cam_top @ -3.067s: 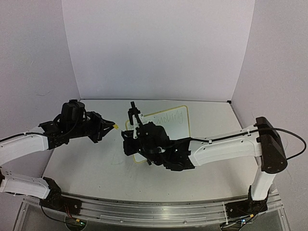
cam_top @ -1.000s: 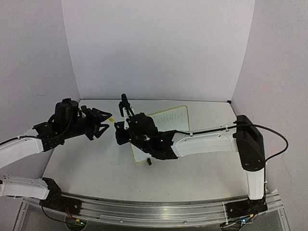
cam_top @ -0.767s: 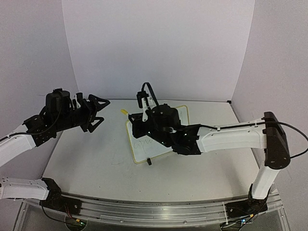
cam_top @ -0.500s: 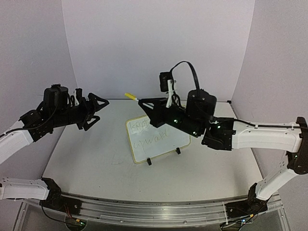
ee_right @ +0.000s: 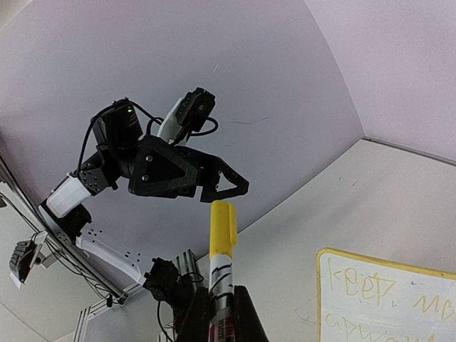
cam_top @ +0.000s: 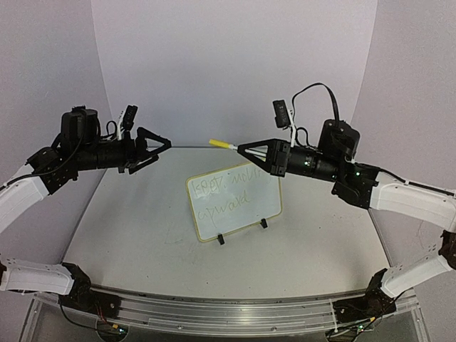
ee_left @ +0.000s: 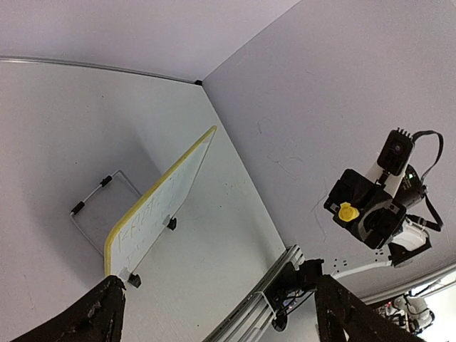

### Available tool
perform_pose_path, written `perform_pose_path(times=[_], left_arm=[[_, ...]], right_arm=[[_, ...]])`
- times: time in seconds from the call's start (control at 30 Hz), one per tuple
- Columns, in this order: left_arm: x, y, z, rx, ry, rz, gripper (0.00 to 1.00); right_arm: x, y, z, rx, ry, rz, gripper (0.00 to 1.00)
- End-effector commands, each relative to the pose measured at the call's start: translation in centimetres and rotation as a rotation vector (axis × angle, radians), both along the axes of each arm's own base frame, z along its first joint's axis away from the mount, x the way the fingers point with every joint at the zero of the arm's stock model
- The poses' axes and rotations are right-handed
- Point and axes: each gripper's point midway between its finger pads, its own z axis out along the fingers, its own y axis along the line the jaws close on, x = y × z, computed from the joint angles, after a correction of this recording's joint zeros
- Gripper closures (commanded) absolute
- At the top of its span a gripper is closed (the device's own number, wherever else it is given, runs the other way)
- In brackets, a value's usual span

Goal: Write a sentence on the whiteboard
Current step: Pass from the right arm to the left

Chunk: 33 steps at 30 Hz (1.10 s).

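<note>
The whiteboard (cam_top: 234,214) stands propped in the middle of the table (cam_top: 128,235), long side left to right, its face leaning back so the sentence (cam_top: 226,191) shows toward the arms. High above it, the right gripper (cam_top: 242,149) clamps a yellow-capped marker (cam_top: 221,144) level, cap toward the left gripper (cam_top: 162,151), which gapes wide and empty.

The left gripper (ee_left: 217,306) shows as 2 dark fingertips (ee_left: 100,317) along the bottom edge, spread wide with nothing between them. Centre-left, the whiteboard (ee_left: 178,185) stands on the table (ee_left: 57,128) on 2 black feet. It is seen nearly edge-on, its yellow rim running from lower left to upper right. Faint writing (ee_left: 142,221) marks its face, unreadable here. A thin wire loop (ee_left: 77,208) reaches out from behind it to the left. At right, the right gripper (ee_left: 350,215) hangs against the wall (ee_left: 306,85), a yellow-capped marker (ee_left: 347,211) pointing at the lens.
</note>
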Motion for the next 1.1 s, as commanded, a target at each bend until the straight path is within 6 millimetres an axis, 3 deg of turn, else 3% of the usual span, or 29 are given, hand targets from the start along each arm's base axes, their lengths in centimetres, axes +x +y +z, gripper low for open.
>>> perform_pose_path(times=[0.0,0.17,0.23,0.5,0.63,0.83,1.07], left_arm=[[-1.2,-0.6,3.0,0.005,-0.153,-0.107,0.08],[-3.0,-2.7,5.6,-0.131,-0.213,-0.284,0.07],[-4.1,-3.5,6.8,-0.191,-0.237,-0.385,0.02],[-5.2,-5.7,6.3,-0.174,-0.192,-0.539,0.02],[-5.5,-7.0,5.9,-0.169,-0.175,-0.576,0.1],[-6.1,-9.1,4.3,-0.162,-0.116,-0.628,0.29],[-6.2,-9.7,4.1,-0.175,-0.094,-0.643,0.43]], right_arm=[[-1.7,-1.1,1.6,0.043,0.007,0.102,1.0],[-1.6,-1.4,1.5,0.04,0.031,0.154,1.0],[-1.5,-1.2,1.2,0.036,0.051,0.171,1.0],[-1.6,0.4,1.0,0.029,0.107,0.268,1.0],[-1.4,1.0,0.7,0.023,0.124,0.292,1.0],[-1.3,1.4,0.3,0.018,0.134,0.308,1.0],[-1.6,1.7,0.1,0.012,0.146,0.343,1.0]])
